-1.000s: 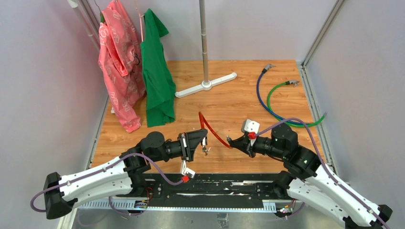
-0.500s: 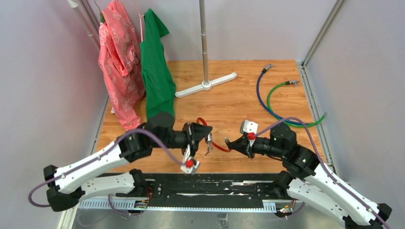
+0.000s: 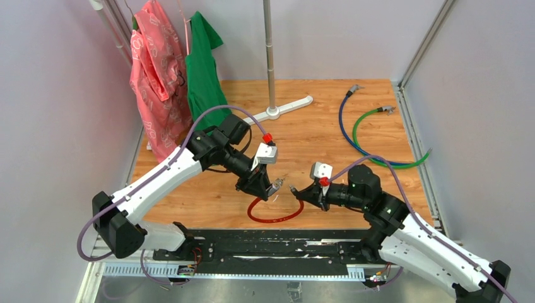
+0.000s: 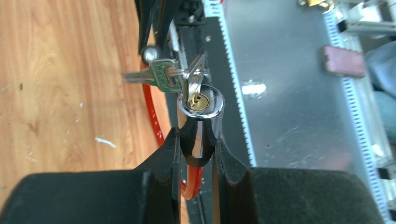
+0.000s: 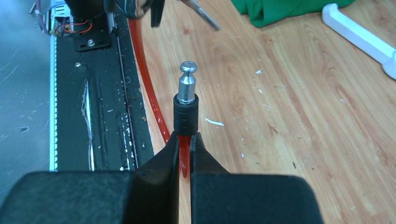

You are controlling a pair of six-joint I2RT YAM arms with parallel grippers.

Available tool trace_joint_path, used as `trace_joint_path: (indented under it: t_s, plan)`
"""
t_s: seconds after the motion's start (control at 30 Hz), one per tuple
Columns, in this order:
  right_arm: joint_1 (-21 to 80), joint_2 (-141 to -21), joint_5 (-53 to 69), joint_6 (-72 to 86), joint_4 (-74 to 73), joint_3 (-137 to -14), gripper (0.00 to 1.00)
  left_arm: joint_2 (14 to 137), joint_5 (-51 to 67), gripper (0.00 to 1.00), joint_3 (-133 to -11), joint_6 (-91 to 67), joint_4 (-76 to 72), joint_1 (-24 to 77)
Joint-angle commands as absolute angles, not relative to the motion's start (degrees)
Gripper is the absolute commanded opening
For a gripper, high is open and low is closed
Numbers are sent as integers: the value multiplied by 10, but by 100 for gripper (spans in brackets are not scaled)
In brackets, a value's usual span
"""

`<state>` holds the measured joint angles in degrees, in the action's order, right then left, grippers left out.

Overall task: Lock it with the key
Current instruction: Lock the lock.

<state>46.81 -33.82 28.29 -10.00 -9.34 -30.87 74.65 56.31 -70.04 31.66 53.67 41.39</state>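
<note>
My left gripper (image 3: pixel 268 187) is shut on the chrome lock body (image 4: pixel 201 105) of a red cable lock. A small silvery key (image 4: pixel 192 79) sits in its brass keyhole, and a second key (image 4: pixel 161 77) hangs beside it. My right gripper (image 3: pixel 301 191) is shut on the red cable (image 5: pixel 185 151) just behind a black collar and its metal locking pin (image 5: pixel 187 84). The pin points at the lock body with a small gap between them. The red cable (image 3: pixel 271 218) loops below both grippers. The pin's ball tip (image 4: pixel 149 53) also shows in the left wrist view.
A pink garment (image 3: pixel 154 82) and a green garment (image 3: pixel 205 76) hang at the back left. A metal pole (image 3: pixel 270 57) stands on a white base (image 3: pixel 274 112). Blue (image 3: pixel 342 126) and green (image 3: pixel 372 154) cables lie at the right. A black rail (image 3: pixel 271 243) runs along the near edge.
My left arm has swung up and now reaches down from the back, bringing the lock body close to the pin. The red cable now loops toward the near edge. My right gripper has shifted slightly left.
</note>
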Motion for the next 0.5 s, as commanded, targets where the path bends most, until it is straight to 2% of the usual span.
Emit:
trace_joint_path:
  t_s: [0.0, 0.13, 0.23, 0.37, 0.47]
  plan:
    - [503, -334, 288, -96, -48, -304, 0, 747, 664, 0, -740, 225, 541, 415]
    - [550, -334, 249, -115, -41, -300, 0, 751, 678, 0, -732, 218, 542, 417]
    - [559, -356, 186, -93, -23, -294, 0, 750, 624, 0, -720, 222, 543, 429]
    - [559, -372, 34, 71, -52, -269, 0, 744, 539, 0, -690, 210, 540, 428]
    - [559, -365, -49, 218, -83, -221, 0, 745, 546, 0, -651, 207, 518, 427]
